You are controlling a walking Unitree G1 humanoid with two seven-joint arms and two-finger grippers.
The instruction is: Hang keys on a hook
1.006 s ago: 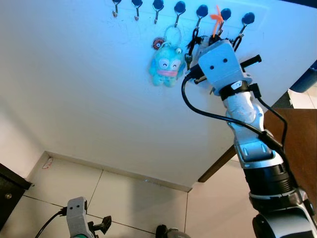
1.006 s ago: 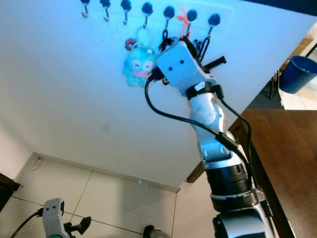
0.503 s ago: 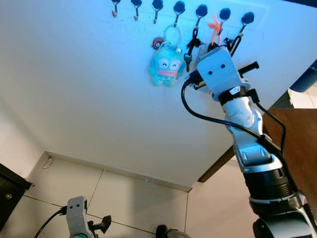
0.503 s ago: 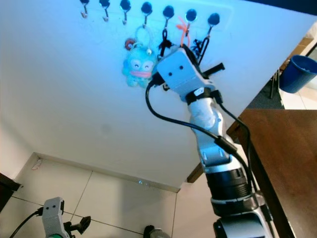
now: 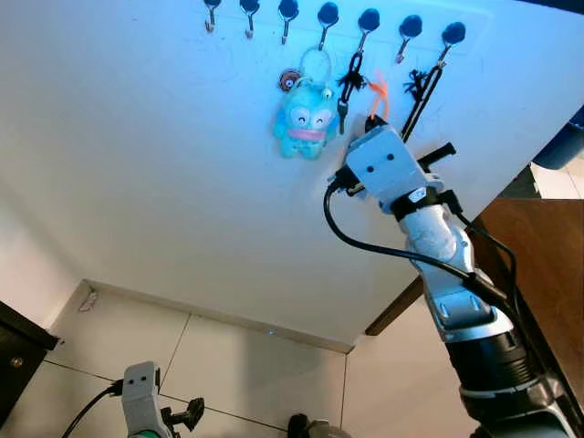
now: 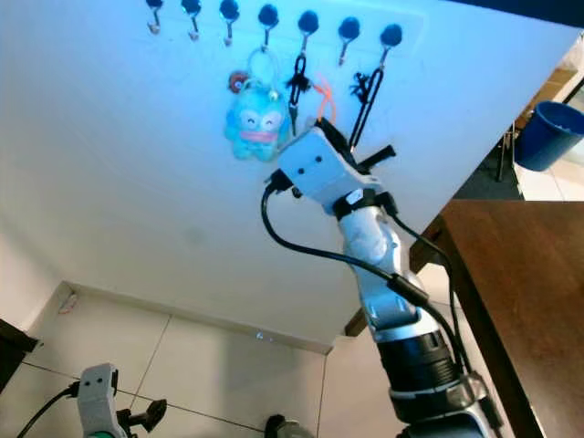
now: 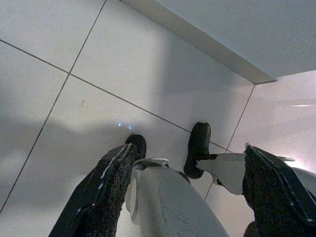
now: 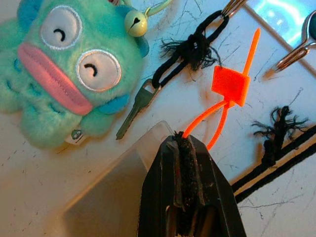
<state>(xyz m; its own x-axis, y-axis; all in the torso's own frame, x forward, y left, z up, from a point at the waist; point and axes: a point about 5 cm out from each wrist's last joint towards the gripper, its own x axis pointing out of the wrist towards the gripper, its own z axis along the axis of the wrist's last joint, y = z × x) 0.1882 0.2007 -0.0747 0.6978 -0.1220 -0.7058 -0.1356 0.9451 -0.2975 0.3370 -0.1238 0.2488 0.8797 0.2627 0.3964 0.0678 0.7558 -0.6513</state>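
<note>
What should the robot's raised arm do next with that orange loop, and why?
Probably lift back up toward the bare hook. The right tool is shut on the orange loop, which hangs on nothing yet, below the hook row and beside the key. The loop must rise above that hook's tip to catch it.

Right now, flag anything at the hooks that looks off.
The orange zip-tie loop is off every hook: it hangs pinched in the right end effector, below the bare hook. Beside it, the black cord carrying the key looks frayed.
</note>
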